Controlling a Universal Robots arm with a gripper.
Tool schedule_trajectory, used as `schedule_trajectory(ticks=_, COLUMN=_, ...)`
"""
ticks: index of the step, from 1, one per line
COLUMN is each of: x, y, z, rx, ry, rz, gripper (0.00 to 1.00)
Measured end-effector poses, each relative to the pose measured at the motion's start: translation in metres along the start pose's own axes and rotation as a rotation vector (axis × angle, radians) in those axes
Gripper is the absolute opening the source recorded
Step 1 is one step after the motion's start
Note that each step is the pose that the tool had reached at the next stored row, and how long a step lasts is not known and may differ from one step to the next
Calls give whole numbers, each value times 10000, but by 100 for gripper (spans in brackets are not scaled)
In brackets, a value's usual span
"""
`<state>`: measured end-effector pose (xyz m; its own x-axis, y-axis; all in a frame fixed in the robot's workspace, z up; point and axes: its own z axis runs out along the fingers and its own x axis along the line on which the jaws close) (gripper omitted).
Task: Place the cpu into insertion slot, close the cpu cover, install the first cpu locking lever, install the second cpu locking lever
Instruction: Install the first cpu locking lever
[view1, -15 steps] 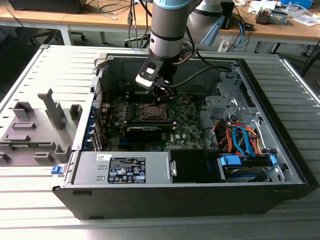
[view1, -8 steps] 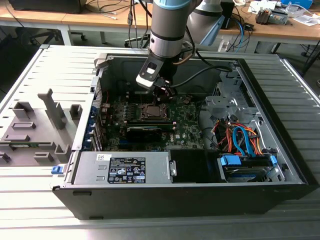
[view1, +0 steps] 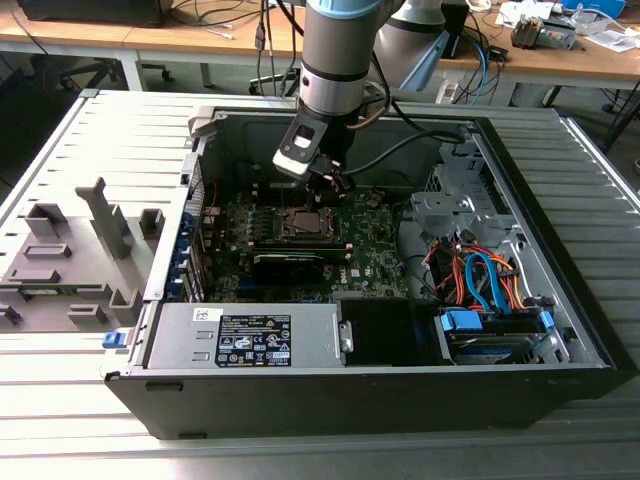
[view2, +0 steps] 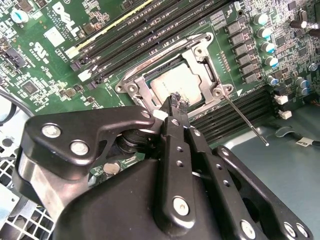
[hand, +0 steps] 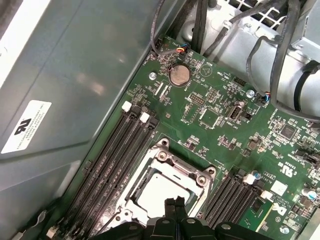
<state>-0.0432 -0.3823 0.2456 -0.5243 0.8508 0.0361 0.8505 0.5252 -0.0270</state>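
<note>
Hovering inside the open computer case, the gripper is seen pinched narrow, its two fingertips pressed together with nothing caught between them, and it is held close over the insertion slot. In the exterior view the gripper is placed at about one o'clock of the slot, the black graphics card is found at six o'clock of it, and the power supply is set further out along that same line. And there it is: the cpu is already seated in the slot, its silver-grey top shown through the square window of the cpu cover, which is laid flat over it. In both wrist views the closed fingertips are poised at the edge of that cover; whether contact is made cannot be told. One locking lever, a thin metal rod, is caught in the second wrist view angling out from a corner of the socket, across the memory slots. A coin battery is picked out on the green motherboard in the first wrist view. At nine o'clock of the case in the exterior view, a grey fixture is set on the slatted table, and orange and blue cables are packed at three o'clock of the slot.
</note>
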Motion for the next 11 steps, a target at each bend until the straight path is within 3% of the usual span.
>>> schedule_trajectory(ticks=11, x=0, y=0, z=0, rx=11, ry=-6, rz=-282, gripper=11)
